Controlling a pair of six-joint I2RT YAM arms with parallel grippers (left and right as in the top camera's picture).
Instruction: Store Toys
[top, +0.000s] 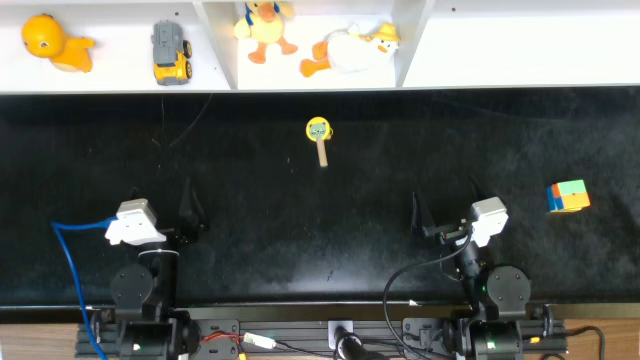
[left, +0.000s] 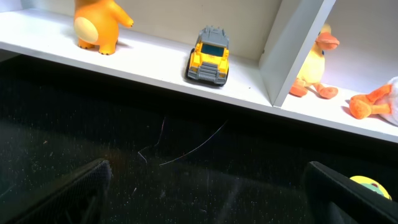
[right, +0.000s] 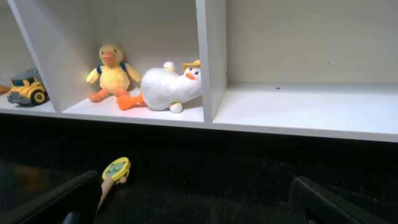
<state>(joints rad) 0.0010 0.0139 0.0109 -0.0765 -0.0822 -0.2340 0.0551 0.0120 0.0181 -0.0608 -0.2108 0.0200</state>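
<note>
A small yellow-green disc toy on a wooden stick (top: 319, 137) lies on the black mat in front of the middle cubby, also seen as the stick toy (right: 114, 172) and its edge (left: 368, 185). A multicoloured cube (top: 567, 196) rests on the mat at the right. My left gripper (top: 188, 208) hovers open well above the mat at the left, its dark fingers (left: 81, 183) wide apart with nothing between. My right gripper (top: 417, 215) is open too, fingers (right: 62, 196) spread and empty, well short of the stick toy.
A white shelf (top: 320, 82) runs along the back. Its left cubby holds an orange figure (top: 55, 42) and a yellow truck (top: 170, 52); the middle one a yellow duck (top: 265, 25) and a white plush goose (top: 350, 50); the right cubby (right: 311, 109) is bare.
</note>
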